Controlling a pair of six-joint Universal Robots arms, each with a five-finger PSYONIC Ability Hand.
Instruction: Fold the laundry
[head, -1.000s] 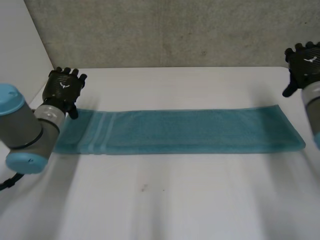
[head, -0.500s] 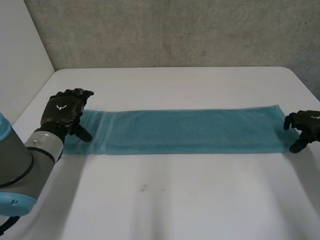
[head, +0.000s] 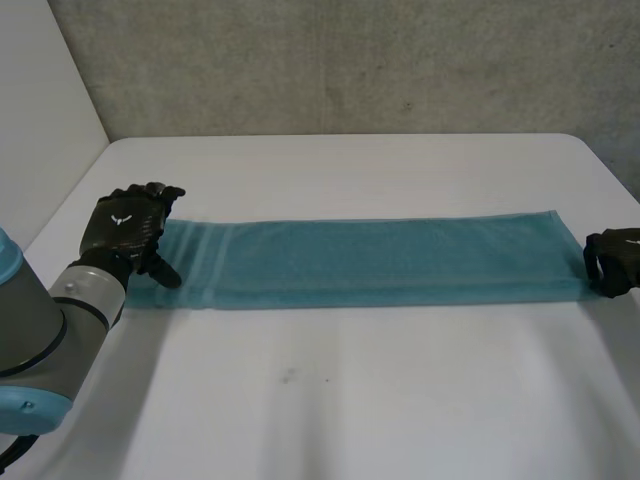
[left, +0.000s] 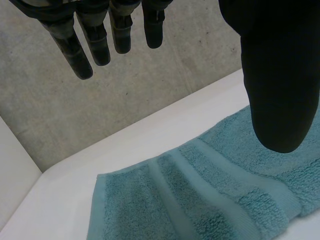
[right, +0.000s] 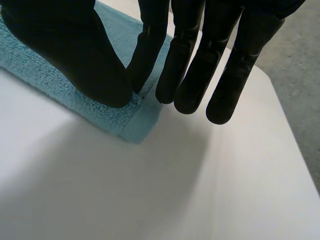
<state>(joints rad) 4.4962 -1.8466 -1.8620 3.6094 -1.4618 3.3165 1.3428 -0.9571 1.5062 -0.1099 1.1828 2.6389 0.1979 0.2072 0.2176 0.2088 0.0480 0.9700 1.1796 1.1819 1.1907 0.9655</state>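
Towel runs left to right; we see left hand and right hand open at its ends (right thumb touching).

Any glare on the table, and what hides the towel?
Head view: the white table is evenly lit, no glare. Left wrist view: the black left hand covers part of the teal terry towel. Right wrist view: the black right hand covers its end.
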